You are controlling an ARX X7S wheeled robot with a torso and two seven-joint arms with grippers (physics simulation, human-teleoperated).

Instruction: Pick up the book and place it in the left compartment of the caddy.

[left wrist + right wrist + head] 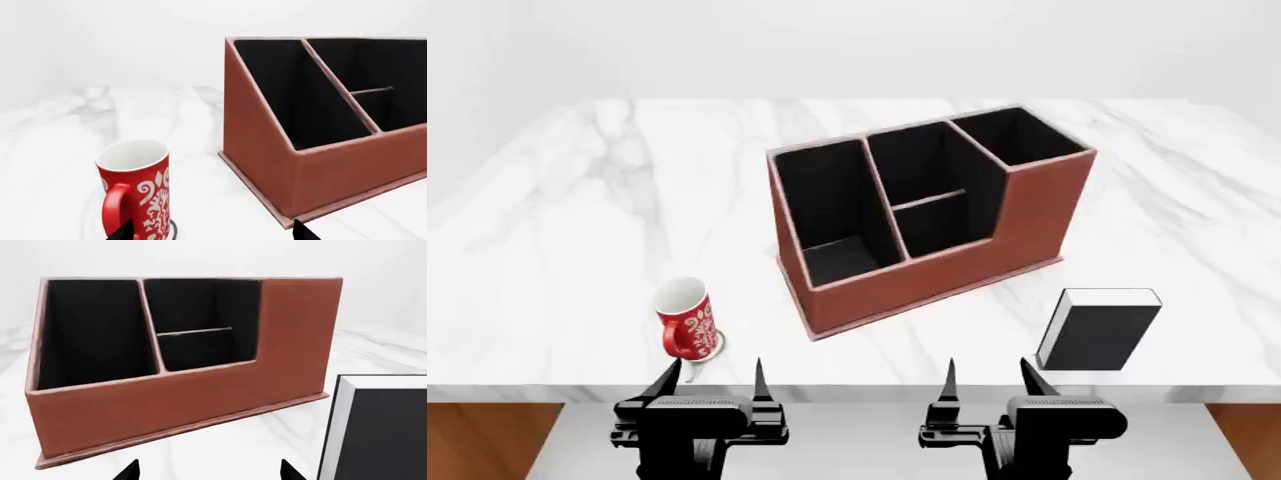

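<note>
The black book point(1098, 330) with white page edges stands upright on the marble table near its front edge, right of the caddy; it also shows in the right wrist view point(380, 432). The reddish-brown caddy point(941, 275) stands mid-table, angled. Its left compartment point(834, 215) is the tall black bay with a low front wall, also seen in the left wrist view point(300, 95) and the right wrist view point(93, 332). My left gripper point(711, 378) is open and empty by the table's front edge. My right gripper point(988, 378) is open and empty, just left of the book.
A red-and-white patterned mug point(686, 318) stands at the front left, just ahead of my left gripper; it fills the near part of the left wrist view point(133, 187). The white marble table point(587, 220) stretches back behind the caddy.
</note>
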